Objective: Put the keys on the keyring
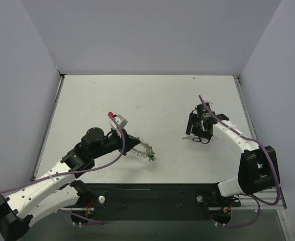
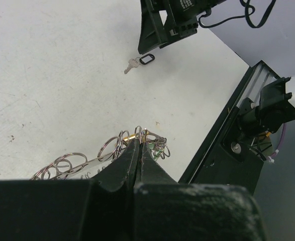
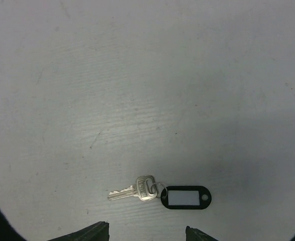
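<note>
shiny metal key (image 3: 137,190) w/ blk plastic tag (image 3: 186,197); matt table (image 3: 137,75)

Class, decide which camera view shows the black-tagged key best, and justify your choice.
Right wrist view: the black-tagged key lies large, sharp and unobstructed, with its tag window visible. The left wrist view shows it small and distant; the top view gives only a faint speck.

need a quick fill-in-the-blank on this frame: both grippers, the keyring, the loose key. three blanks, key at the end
1. The left gripper has its jaws ____ on the keyring.
2. The right gripper hovers over a silver key on the table, its jaws ____ with nothing between them.
3. The tag attached to that key is ____ with a white insert.

Missing words: shut; open; black.
</note>
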Robot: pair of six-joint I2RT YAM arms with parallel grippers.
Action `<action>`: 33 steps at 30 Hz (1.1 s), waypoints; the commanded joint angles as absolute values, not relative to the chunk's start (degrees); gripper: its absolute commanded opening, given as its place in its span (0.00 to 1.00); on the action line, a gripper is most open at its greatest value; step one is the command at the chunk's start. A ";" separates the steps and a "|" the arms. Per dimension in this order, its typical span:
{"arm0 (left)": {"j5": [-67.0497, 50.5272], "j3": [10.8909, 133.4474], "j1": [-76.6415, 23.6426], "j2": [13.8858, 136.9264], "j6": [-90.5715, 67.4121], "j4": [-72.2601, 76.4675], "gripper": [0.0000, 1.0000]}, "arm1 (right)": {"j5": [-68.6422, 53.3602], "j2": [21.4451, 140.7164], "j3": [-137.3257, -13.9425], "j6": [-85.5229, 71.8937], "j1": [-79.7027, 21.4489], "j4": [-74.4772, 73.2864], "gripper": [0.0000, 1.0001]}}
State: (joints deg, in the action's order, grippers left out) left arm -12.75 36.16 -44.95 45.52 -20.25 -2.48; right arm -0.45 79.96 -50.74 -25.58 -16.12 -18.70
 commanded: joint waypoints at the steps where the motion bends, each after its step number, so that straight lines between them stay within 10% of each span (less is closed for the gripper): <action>1: -14.24 38.15 -44.83 44.03 -19.60 2.72 0.00 | 0.70 84.80 -54.05 -25.23 -15.38 -20.48 0.59; 14: -14.06 36.04 -44.91 41.49 -21.09 2.73 0.00 | 1.85 94.04 -56.51 -24.52 -14.50 -20.30 0.58; 33: -14.94 36.04 -44.91 41.57 -21.45 2.90 0.00 | -3.86 97.03 -55.55 -25.40 -12.22 -16.88 0.28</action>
State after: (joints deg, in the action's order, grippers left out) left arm -13.93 35.16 -44.95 42.59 -20.75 -2.39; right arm -2.52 96.29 -54.68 -25.30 -12.67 -16.34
